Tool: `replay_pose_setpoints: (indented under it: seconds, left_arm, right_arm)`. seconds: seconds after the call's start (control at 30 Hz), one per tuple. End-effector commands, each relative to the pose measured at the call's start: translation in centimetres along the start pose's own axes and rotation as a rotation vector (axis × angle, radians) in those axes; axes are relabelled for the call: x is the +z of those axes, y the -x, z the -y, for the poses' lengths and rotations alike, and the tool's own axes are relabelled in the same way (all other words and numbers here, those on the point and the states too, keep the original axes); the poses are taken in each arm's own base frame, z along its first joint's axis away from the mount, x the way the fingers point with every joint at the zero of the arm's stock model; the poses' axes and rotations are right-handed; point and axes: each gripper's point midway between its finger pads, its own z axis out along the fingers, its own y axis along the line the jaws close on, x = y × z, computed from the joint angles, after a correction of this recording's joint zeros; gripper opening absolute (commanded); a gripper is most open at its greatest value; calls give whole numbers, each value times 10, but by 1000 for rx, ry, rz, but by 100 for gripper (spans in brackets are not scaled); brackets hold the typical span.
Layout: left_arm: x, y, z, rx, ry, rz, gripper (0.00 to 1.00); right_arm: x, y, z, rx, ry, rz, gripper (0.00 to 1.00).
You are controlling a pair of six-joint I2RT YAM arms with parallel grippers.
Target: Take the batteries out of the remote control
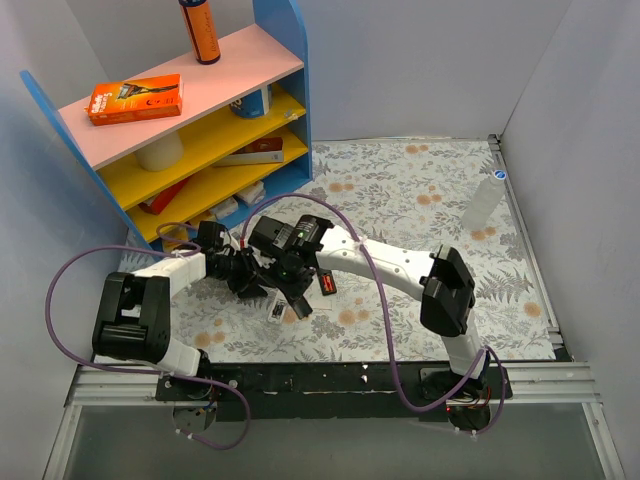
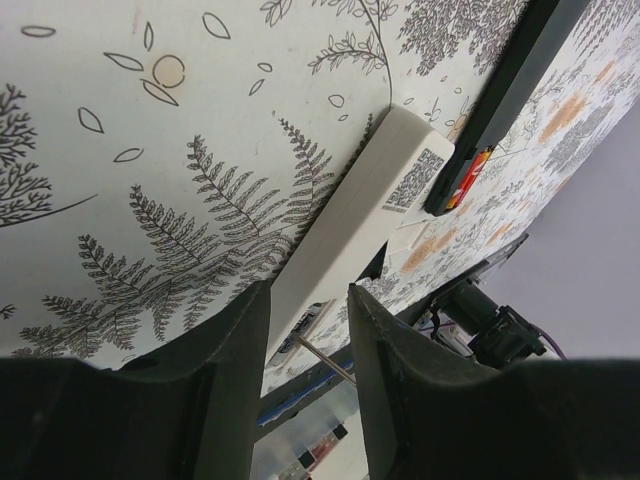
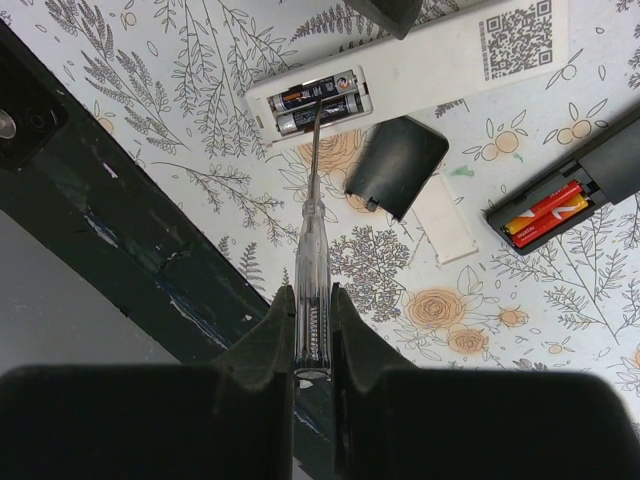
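Note:
A white remote lies back-up with its compartment uncovered and two dark batteries inside. My right gripper is shut on a clear-handled screwdriver, whose tip rests at those batteries. My left gripper has its jaws apart at the far side of the white remote, whose end lies between them beside one finger. A black remote lies to the right, uncovered, with red-and-yellow batteries in it. From above, both grippers meet at the mat's near left: left, right.
A black cover piece and a white cover piece lie loose between the remotes. The black front rail runs close by the near side of my right gripper. A coloured shelf stands back left and a white bottle at the right wall.

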Motion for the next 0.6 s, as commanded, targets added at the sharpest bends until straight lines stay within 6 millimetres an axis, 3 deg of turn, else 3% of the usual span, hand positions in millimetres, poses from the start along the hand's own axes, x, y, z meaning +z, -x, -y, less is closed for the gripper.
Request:
replay_pose_setpoints:
  seconds: [0.0,0.3,0.57]
  left_arm:
    - [0,-4,1,-8,-16,-23,35]
    - [3,-7,-2,-23,-14,-41,33]
    - [7,-11,-6,-37,-14,-66,30]
  right_arm:
    - [0,6,1,-32,-17,-1,1]
    - [19,4,5,-45,-28,-33,1]
    - [30,22,3,-60,-20,-2,1]
